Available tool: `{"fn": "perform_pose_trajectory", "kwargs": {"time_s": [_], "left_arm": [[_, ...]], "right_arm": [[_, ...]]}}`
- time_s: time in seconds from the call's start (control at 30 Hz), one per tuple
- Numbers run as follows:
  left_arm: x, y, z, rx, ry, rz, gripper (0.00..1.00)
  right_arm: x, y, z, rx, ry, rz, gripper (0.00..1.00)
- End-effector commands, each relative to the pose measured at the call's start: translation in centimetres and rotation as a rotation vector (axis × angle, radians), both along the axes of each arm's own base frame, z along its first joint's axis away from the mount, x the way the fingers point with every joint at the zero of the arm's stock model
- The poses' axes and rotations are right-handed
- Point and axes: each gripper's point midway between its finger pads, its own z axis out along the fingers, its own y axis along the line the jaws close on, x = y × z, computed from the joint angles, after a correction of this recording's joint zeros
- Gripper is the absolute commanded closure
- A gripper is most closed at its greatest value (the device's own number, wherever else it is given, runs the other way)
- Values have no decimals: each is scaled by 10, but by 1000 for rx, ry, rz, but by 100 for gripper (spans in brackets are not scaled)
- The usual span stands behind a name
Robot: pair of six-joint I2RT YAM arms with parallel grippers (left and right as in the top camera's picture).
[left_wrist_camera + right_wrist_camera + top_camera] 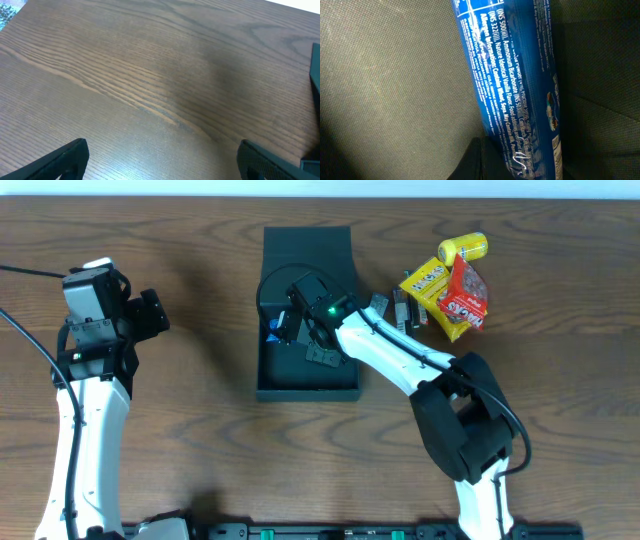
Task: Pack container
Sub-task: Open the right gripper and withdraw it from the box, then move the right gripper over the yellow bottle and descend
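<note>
well down in the box: right pincer closed against a blue packet

the black container (306, 246) sat open toward the far edge of the surface, about midway along it, its flap lid lying back. the right pincer (286, 326) reached inside it, shut and empty against a blue packet (515, 90). the left pincer (162, 157) hung with jaws spread wide over bare wood near the left edge. yellow and red snack packets (452, 288) lay heaped beside the container, on its right-edge side.

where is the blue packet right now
The blue packet is inside the black container, near its left wall in the overhead view, beside the right gripper.
</note>
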Motion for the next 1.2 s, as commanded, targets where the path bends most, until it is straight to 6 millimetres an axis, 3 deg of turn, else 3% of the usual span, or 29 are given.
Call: {"fn": "perform_pose_trajectory", "kwargs": {"time_s": [0.0,0.17,0.3,0.43,0.5,0.63,0.83,0.93,1.0,1.03,1.07,1.13,1.17], "left_arm": [[6,1,12,6,-30,-7,5],[6,1,12,6,-30,-7,5],[6,1,12,5,-30,-6,5],[6,1,12,5,-30,-6,5],[6,1,12,3,-31,-4,5],[6,1,12,2,-31,-4,5],[5,-1,10,-6,-27,-12,5],[4,-3,9,-15,-21,-19,5],[4,-3,9,-15,-20,-20,5],[4,-3,9,-15,-20,-20,5],[4,-3,9,-16,-20,-20,5],[4,-3,9,-18,-20,-22,5],[5,-5,9,-23,-21,-28,5]], "right_arm": [[1,-5,-5,-20,0,-14,99],[-3,6,11,9,-22,-18,99],[-3,22,52,79,-95,-12,99],[6,28,107,187,-205,-39,99],[24,18,148,307,-286,-164,99],[58,-16,190,506,-354,-472,99],[95,-79,197,710,-331,-937,99],[101,-97,197,737,-320,-1015,96],[104,-105,196,734,-325,-1031,80],[104,-108,196,729,-328,-1034,67],[105,-113,195,714,-335,-1024,44],[106,-119,194,694,-340,-1016,35],[106,-122,193,690,-340,-1023,16]]}}
